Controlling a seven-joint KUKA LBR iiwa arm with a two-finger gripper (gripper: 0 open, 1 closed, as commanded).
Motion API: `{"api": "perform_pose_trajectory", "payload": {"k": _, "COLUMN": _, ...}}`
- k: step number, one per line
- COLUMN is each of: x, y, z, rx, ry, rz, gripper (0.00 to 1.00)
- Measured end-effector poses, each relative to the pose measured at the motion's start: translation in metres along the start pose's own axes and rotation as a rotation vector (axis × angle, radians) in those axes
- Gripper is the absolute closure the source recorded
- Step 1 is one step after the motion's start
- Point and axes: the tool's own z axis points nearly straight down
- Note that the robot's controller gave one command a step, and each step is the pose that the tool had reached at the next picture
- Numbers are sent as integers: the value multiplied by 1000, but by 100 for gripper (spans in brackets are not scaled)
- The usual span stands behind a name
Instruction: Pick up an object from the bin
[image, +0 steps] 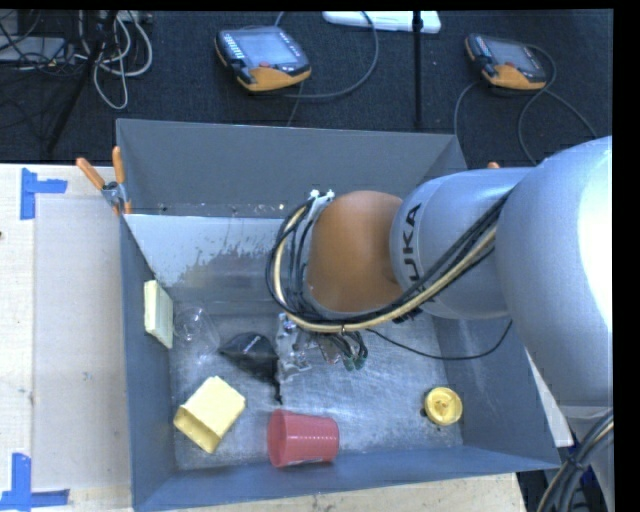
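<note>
The big grey arm comes in over the bin from the right. It has an orange cover near its end, and cables loop round that cover.

The gripper hangs low in the bin. It is just behind the red cup, toward the back wall, and does not touch the cup. I cannot tell if the gripper is open or shut.

A black thing lies flat on the bin floor, behind the red cup and a bit to its left. It looks thin and crumpled, with pointy ends. Its right side is just beside the gripper. It may be touching, but I cannot see if the gripper has hold of it.

The red cup lies on its side by the front wall. A yellow block lies near the cup, on its left. A round yellow cap lies well apart from the cup, on its right. A pale pad leans on the left wall, far behind and left of the cup. A small clear thing sits just beside that pad, on the side nearer the cup.
</note>
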Motion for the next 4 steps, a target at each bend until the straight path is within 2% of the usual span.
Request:
{"api": "perform_pose_trajectory", "payload": {"k": 1, "x": 0, "y": 0, "z": 0, "rx": 0, "ry": 0, "rz": 0, "gripper": 100}}
{"api": "perform_pose_trajectory", "payload": {"k": 2, "x": 8, "y": 0, "z": -32, "rx": 1, "ry": 9, "rz": 6, "gripper": 100}}
{"api": "perform_pose_trajectory", "payload": {"k": 3, "x": -4, "y": -14, "z": -57, "rx": 2, "ry": -3, "rz": 28, "gripper": 100}}
{"api": "perform_pose_trajectory", "payload": {"k": 4, "x": 10, "y": -11, "z": -75, "rx": 2, "ry": 7, "rz": 5, "gripper": 100}}
